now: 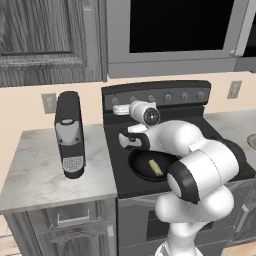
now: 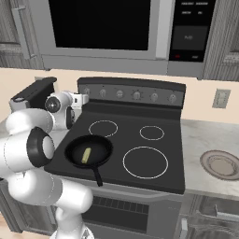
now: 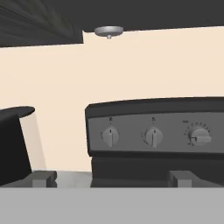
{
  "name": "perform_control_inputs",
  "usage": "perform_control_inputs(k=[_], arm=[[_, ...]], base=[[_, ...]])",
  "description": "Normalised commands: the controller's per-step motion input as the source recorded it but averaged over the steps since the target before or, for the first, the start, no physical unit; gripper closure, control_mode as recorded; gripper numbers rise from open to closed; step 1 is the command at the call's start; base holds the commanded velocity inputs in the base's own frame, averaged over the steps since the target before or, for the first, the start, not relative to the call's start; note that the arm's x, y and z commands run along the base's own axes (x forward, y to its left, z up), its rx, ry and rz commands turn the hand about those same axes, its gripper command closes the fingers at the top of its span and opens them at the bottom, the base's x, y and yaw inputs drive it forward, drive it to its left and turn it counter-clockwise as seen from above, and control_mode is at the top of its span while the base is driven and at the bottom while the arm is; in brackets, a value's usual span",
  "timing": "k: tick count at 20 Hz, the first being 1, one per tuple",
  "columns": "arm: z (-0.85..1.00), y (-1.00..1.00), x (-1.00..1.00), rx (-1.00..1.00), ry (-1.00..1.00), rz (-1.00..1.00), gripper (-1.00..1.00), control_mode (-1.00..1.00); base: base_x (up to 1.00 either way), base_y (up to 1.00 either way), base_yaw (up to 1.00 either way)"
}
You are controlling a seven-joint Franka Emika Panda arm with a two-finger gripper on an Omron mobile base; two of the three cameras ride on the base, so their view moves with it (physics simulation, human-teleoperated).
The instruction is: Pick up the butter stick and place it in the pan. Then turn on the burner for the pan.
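Your gripper (image 3: 112,178) has its two fingers (image 3: 42,178) wide apart with nothing between them, and it looks straight at the knobs (image 3: 153,136) on the back panel of the stove (image 2: 140,116). You can see the butter stick (image 2: 86,155) lying inside the pan (image 2: 88,151), which sits on the front left burner. Beside the stove stands a coffee machine (image 1: 69,134) on the counter (image 1: 35,170).

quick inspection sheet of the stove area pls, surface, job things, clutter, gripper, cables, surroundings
surface: black stove, burner rings unlit
job's things: butter lies in the pan on the front left burner; knobs on the back panel
clutter: coffee machine on the left counter; plate on the right counter
grippers: gripper open, empty, facing the knobs
cables: nothing seen
surroundings: microwave above, wall outlet
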Motion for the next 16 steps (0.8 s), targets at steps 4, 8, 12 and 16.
perform_control_inputs(k=[4, 8, 12, 16], arm=[[-0.09, 0.05, 0.08, 0.0, 0.0, 0.0, -1.0, -1.0], [-0.13, 0.02, 0.09, 0.0, 0.0, 0.0, -1.0, -1.0], [-0.12, 0.0, 0.09, 0.0, 0.0, 0.0, -1.0, -1.0], [-0.08, 0.0, 0.12, 0.0, 0.0, 0.0, -1.0, -1.0]], base=[[0.0, 0.0, 0.0], [0.0, 0.0, 0.0], [0.0, 0.0, 0.0], [0.0, 0.0, 0.0]])
